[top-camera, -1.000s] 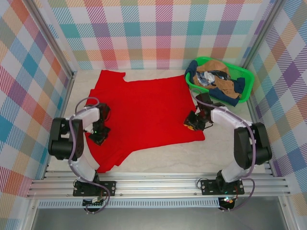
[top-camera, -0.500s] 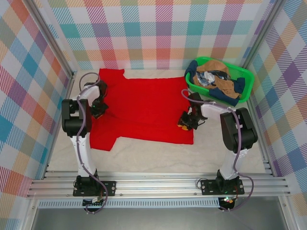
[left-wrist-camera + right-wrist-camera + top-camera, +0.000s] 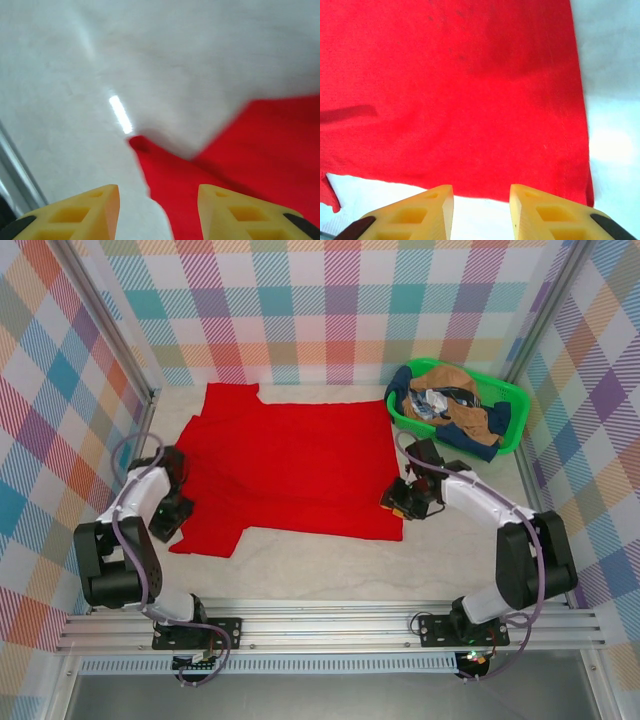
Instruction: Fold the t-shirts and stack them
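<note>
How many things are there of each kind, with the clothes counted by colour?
Green basket: 1
Red shirt, spread flat: 1
Navy cloth in the basket: 1
Tan-brown cloth in the basket: 1
White-patterned cloth in the basket: 1
Grippers: 2, the left gripper and the right gripper, both open
Total: 7

robot test cell | plaid curtain walls point(image 3: 330, 300) | aluminium rail frame point(image 3: 330, 625)
</note>
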Motion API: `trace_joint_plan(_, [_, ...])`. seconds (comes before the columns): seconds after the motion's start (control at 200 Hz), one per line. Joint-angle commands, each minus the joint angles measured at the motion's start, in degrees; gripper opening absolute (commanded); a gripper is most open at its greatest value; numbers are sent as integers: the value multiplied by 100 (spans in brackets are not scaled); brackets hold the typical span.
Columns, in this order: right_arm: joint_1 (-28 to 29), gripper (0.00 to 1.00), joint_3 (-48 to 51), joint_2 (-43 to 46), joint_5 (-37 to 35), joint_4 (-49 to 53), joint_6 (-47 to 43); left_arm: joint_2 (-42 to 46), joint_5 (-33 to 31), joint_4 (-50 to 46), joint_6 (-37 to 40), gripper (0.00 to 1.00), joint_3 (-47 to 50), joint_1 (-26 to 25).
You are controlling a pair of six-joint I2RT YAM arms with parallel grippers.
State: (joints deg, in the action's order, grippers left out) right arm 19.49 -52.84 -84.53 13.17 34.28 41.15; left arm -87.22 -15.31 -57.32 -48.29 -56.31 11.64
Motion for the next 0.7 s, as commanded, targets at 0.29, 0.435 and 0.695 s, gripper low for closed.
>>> trace_joint_plan(0.29, [21, 36, 627, -37, 614, -416, 110, -637, 1168, 751, -179, 39, 394, 467])
trace_joint_plan(0.435, [11, 36, 688, -46, 587, -402, 78, -428, 1110, 689, -521, 37, 617, 463])
trace_joint_plan(0.695, [-296, 37, 835, -93, 185, -114, 265, 45, 467, 96, -653, 0, 309, -4])
